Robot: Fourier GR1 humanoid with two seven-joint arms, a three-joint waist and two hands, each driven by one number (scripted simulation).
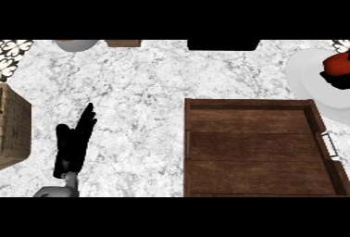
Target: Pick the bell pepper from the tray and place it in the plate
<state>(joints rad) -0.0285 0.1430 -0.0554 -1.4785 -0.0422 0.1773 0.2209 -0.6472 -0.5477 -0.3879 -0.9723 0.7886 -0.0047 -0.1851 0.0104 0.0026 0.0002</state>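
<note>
The red bell pepper [338,64] is over the white plate [308,76] at the far right edge of the head view. Black fingers of my right hand [336,81] curl round its lower side; the rest of that hand and its arm are cut off by the edge. Whether the pepper rests on the plate or hangs just above it cannot be told. The brown wooden tray [253,148] lies below and left of the plate with nothing in it. My left hand [74,143] rests open at the lower left, fingers pointing up, far from the tray.
A woven box [12,125] stands at the left edge. Along the back edge are a grey bowl [75,45], a small wooden block [123,43] and a black object [223,45]. The tray has a metal handle [328,146] on its right side.
</note>
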